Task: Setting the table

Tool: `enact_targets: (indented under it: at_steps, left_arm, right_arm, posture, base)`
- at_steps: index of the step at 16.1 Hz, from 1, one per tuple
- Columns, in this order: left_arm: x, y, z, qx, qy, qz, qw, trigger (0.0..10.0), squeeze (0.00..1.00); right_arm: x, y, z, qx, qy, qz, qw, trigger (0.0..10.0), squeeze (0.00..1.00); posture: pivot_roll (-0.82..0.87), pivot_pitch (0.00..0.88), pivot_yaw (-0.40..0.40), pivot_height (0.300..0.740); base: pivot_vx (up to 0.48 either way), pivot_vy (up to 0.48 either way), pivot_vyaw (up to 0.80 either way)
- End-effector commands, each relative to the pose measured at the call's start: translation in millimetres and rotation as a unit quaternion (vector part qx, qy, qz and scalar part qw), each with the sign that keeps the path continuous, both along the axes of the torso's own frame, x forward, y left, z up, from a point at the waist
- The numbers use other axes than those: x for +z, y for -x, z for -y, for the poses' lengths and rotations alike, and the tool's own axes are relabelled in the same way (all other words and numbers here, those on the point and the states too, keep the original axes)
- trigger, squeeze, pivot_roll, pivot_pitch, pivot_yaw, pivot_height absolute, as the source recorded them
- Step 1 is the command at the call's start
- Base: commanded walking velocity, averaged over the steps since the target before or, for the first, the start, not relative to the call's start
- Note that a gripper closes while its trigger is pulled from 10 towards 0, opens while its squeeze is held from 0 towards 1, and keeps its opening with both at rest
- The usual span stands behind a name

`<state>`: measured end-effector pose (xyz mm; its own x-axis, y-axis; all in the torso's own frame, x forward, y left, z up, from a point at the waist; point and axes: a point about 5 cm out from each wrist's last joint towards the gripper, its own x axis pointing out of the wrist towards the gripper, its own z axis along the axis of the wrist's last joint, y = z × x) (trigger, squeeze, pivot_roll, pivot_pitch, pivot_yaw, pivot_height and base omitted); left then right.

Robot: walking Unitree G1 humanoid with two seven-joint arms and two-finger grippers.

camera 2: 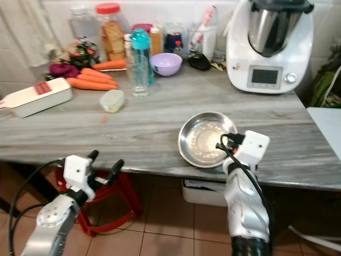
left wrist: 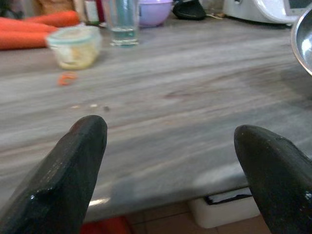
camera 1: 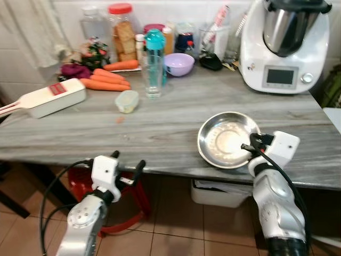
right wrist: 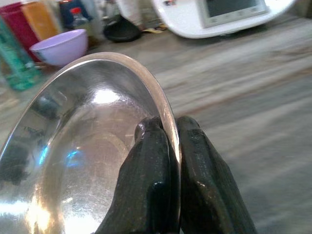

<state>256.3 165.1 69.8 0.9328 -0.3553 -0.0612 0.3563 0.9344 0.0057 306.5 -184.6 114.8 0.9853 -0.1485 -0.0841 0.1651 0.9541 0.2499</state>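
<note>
The right gripper had its fingers closed on the near rim of the steel bowl, which was held tilted above the grey counter near its front edge; the left gripper hung before the counter edge with fingers wide open, holding nothing.

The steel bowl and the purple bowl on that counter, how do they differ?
The steel bowl is shiny metal, wide and shallow; the purple bowl is matte lilac and deeper. The steel bowl is held above the counter near the front edge, its rim pinched by the right gripper; the purple bowl stands untouched at the back among jars. Both are round and look empty.
</note>
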Motion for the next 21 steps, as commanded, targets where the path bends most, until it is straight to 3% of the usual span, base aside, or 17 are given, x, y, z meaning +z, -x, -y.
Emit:
enact_targets:
  at_steps: [1, 8, 10, 15, 16, 17, 18, 21]
  left_arm:
    - [8.5, 0.1, 2.5, -0.017, -0.009, 0.022, 1.000, 10.0, 0.00]
    - [11.5, 2.3, 9.3, -0.048, -0.012, 0.029, 0.998, 10.0, 0.00]
    - [11.7, 2.3, 10.9, -0.055, -0.012, 0.030, 0.998, 10.0, 0.00]
    - [11.5, 3.2, 16.2, -0.072, -0.007, 0.029, 0.997, 10.0, 0.00]
    - [11.9, 2.5, 17.2, -0.074, -0.007, 0.030, 0.997, 10.0, 0.00]
    - [11.9, 2.3, 17.5, -0.074, -0.007, 0.030, 0.997, 10.0, 0.00]
    - [12.0, 2.8, 18.0, -0.076, -0.007, 0.030, 0.997, 10.0, 0.00]
    - [11.3, 4.1, 19.3, -0.079, -0.005, 0.028, 0.996, 10.0, 0.00]
  right_arm:
    - [8.0, -8.8, -5.4, 0.009, -0.001, 0.012, 1.000, 10.0, 0.00]
    - [-7.4, -34.8, -23.9, 0.022, -0.053, -0.061, 0.996, 10.0, 0.00]
    - [-3.4, -41.6, -28.9, 0.029, -0.060, -0.050, 0.997, 10.0, 0.00]
    - [-10.2, -53.1, -38.7, 0.032, -0.103, -0.089, 0.990, 10.0, 0.00]
    - [-10.8, -54.6, -44.5, 0.043, -0.104, -0.092, 0.989, 10.0, 0.86]
    - [-10.8, -55.0, -45.9, 0.044, -0.104, -0.091, 0.989, 10.0, 0.86]
    - [-10.8, -55.5, -47.2, 0.045, -0.105, -0.090, 0.989, 10.0, 1.00]
    - [-10.9, -55.7, -47.1, 0.046, -0.107, -0.085, 0.989, 10.0, 1.00]
  posture:
    - [0.03, 0.000, 0.029, 0.740]
    - [0.04, 0.000, 0.032, 0.740]
    - [0.04, 0.000, 0.032, 0.740]
    - [0.04, 0.000, 0.040, 0.740]
    - [0.05, 0.000, 0.041, 0.740]
    - [0.05, 0.000, 0.041, 0.740]
    - [0.05, 0.000, 0.041, 0.740]
    - [0.04, 0.000, 0.042, 0.740]
  base:
    - [0.000, 0.000, 0.00]
    - [0.000, 0.000, 0.00]
    - [0.000, 0.000, 0.00]
    - [0.000, 0.000, 0.00]
    - [0.000, 0.000, 0.00]
    - [0.000, 0.000, 0.00]
    - [0.000, 0.000, 0.00]
    - [0.000, 0.000, 0.00]
